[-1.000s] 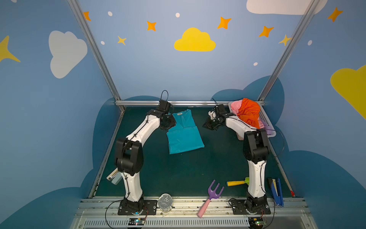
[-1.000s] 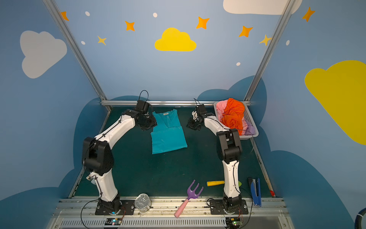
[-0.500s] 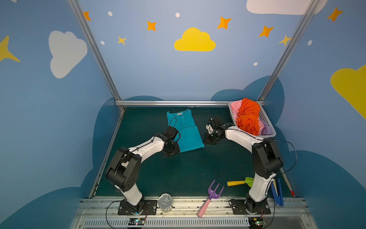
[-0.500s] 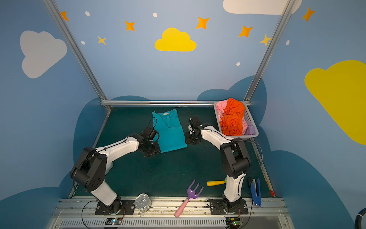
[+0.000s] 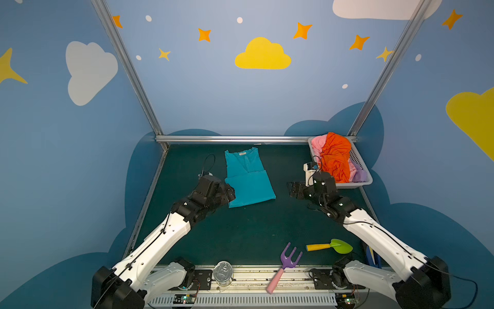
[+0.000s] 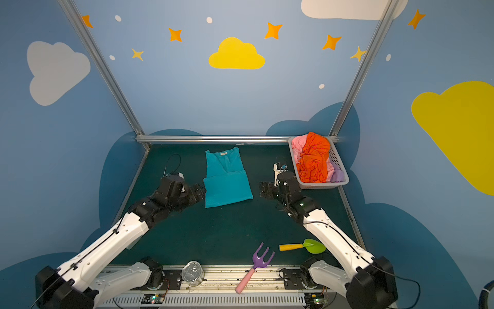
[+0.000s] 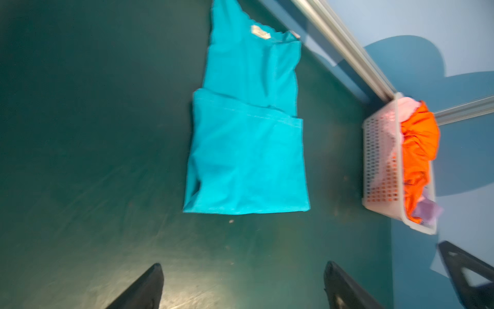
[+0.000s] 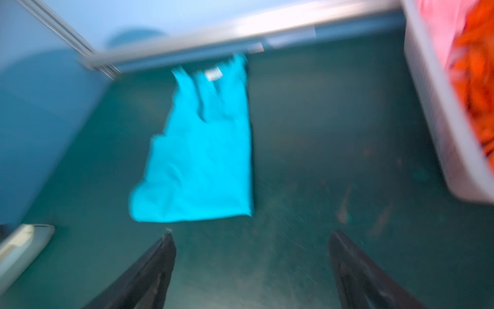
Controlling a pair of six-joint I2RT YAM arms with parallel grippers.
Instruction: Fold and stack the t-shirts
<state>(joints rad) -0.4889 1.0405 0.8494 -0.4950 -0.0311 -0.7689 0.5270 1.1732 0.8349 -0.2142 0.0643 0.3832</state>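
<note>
A teal t-shirt [image 5: 248,184] [image 6: 226,184] lies flat on the green mat, its collar toward the back wall and its near half lying as a doubled layer. My left gripper [image 5: 228,194] [image 7: 243,267] hovers at the shirt's near left corner, open, with nothing between its fingers. Open and empty too, my right gripper [image 5: 292,188] [image 8: 251,235] sits to the right of the shirt, apart from it. The orange t-shirt [image 5: 335,157], the pink one [image 5: 316,141] and the lilac one [image 5: 359,174] are bunched in the white basket [image 5: 366,182].
The basket stands at the back right corner against the metal rail [image 5: 240,139]. The white part beside it is mounted on my right gripper. Near the front edge lie a purple toy fork [image 5: 287,260], a green and yellow shovel [image 5: 328,246] and a tin can [image 5: 223,273].
Both grippers came from the collar end of the teal shirt to its near end and opened wide. The shirt stays flat on the mat.
</note>
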